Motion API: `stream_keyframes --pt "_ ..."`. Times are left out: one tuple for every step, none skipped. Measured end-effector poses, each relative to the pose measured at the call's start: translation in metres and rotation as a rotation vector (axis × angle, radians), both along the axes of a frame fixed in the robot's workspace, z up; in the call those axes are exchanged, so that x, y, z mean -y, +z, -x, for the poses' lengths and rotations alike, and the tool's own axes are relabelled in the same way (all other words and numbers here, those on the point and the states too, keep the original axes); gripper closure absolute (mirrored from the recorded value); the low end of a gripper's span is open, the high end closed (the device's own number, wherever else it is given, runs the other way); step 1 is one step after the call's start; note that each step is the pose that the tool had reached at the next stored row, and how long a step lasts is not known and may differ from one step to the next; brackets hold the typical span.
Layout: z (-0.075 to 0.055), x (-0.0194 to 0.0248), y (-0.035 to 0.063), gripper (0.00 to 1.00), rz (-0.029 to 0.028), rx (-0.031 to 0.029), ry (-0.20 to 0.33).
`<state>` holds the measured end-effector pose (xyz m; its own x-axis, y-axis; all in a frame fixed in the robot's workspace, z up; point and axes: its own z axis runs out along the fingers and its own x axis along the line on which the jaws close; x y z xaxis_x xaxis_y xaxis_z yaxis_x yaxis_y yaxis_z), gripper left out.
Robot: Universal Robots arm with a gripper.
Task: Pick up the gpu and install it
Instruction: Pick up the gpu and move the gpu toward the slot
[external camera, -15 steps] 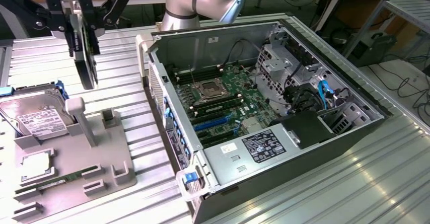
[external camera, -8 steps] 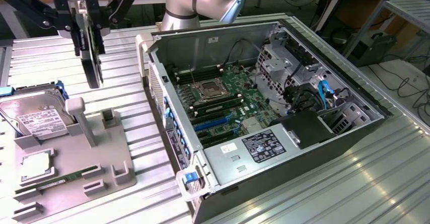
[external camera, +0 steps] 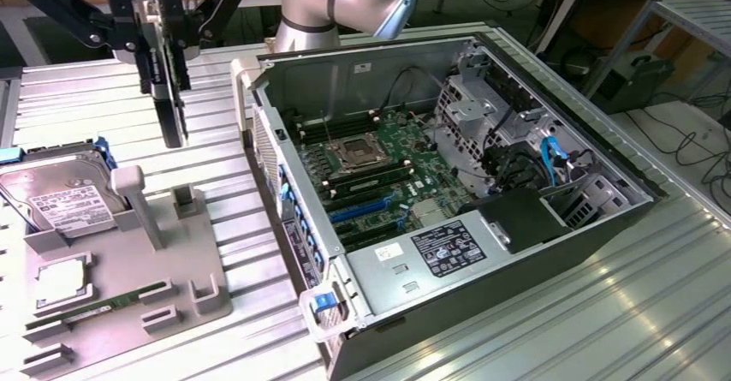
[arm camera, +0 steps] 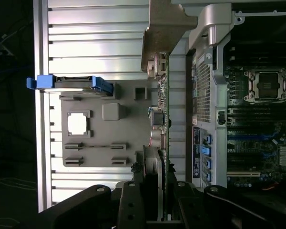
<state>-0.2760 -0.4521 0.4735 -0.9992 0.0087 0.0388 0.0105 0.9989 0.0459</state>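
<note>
The gpu (external camera: 171, 98) is a thin black card that hangs upright in the air, above the table at the exterior view's left, between the grey parts tray and the open computer case. My gripper (external camera: 167, 43) is shut on its upper part. In the wrist view the gpu (arm camera: 164, 119) is seen edge-on, reaching out from my gripper (arm camera: 159, 167), and its pale metal bracket (arm camera: 169, 24) is at the far end. It hovers over the strip of table between the tray and the case wall.
The open computer case (external camera: 300, 71) lies at the exterior view's right, showing its motherboard (external camera: 395, 163) with blue slots (external camera: 363, 212). The grey tray (external camera: 194, 270) carries a hard drive (external camera: 57, 197), a processor (external camera: 63, 282) and a green memory stick (external camera: 98, 308).
</note>
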Motion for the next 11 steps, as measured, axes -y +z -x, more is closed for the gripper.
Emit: stream_keyframes --pt "-0.0009 0.0 0.0 0.73 0.0 -0.0001 0.0" --pt "-0.0024 0.0 0.0 0.73 0.0 -0.0001 0.0" --pt "-0.0034 0.0 -0.0001 0.73 -0.0001 0.0 0.0" --pt "-0.0044 0.0 0.0 0.73 0.0 0.0 0.0" --pt "-0.0054 0.0 0.0 0.73 0.0 0.0 0.0" --pt "-0.0064 0.0 0.0 0.73 0.0 0.0 0.0" --pt "-0.0072 0.0 -0.0001 0.73 -0.0001 0.0001 0.0" --pt "-0.0079 0.0 0.0 0.73 0.0 0.0 0.0" --pt "-0.0085 0.0 -0.0001 0.73 0.0 0.0 0.0" --pt "-0.0092 0.0 0.0 0.73 0.0 0.0 0.0" --pt "-0.0098 0.0 0.0 0.73 -0.0001 0.0 0.0"
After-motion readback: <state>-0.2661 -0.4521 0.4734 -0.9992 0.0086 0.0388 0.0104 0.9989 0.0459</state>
